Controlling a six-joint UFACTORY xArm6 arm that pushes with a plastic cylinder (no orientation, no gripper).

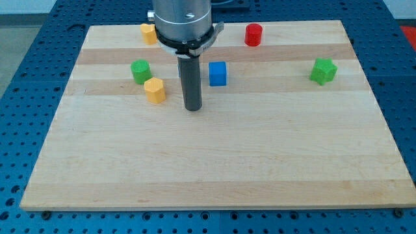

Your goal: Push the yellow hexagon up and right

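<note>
Yellow hexagon (155, 90), a small plastic-looking block, sits on the left part of the pale wooden worktop (214, 169), about midway between far and near edges. A green block (140, 71) lies just beyond it to the far left, close enough that I cannot tell whether they touch. My tip (193, 108) rests on the wood to the right of the hexagon and slightly nearer, apart from it. This arm has no fingers to spread or pinch with, only the dark rod.

As I judge it, the tip is on the wrong side for a far-and-right shove. It should first circle round the near side of the hexagon, keeping clear so as not to nudge it left, and settle at its near-left corner. From there a steady push through the block's middle should carry it true. An off-centre contact would likely spin it or let it slip off the rod.

The blue cube (218, 73) stands to the right and a little farther off, so the line should pass left of it. A second yellow block (148, 32), partly hidden by the arm, sits near the far edge, and a red cylinder (253, 34) lies far right of that. Another green block (323, 71) is well apart on the right.

The wood looks smooth and bare toward the near edge. It rests on a blue perforated base (26, 39).
</note>
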